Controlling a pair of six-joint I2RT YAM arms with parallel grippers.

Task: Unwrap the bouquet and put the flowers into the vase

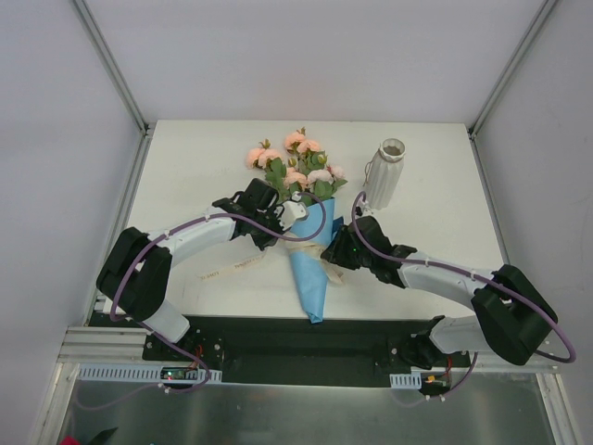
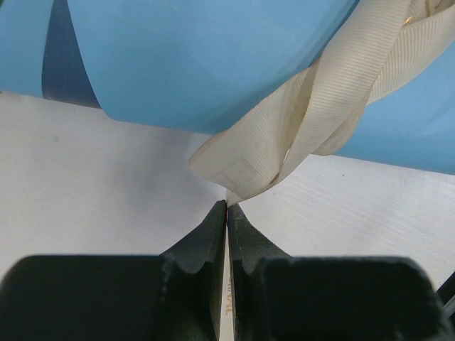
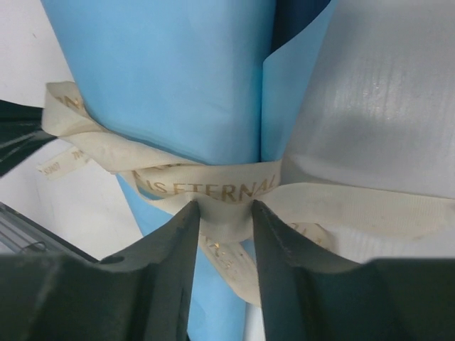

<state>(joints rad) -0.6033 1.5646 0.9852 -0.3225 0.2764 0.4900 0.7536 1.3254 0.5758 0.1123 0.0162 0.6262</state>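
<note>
Pinching ribbon [image 2: 313, 121] tail, L claw [image 2: 227, 207] is shut tight; R claw [image 3: 225, 213] sits half-open astride ribbon round bouquet [image 1: 313, 269].

Cannot see flower stems inside blue paper [image 1: 310, 271]. Cannot read all gold lettering on ribbon [image 3: 213, 188] behind right hand [image 3: 224, 207]. Cannot follow ribbon end pinched inside left hand [image 2: 227, 206].

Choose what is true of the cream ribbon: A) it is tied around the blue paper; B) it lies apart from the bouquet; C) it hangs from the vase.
A: the right wrist view shows the ribbon wrapped around the blue paper, between the right tool's fingers.
</note>
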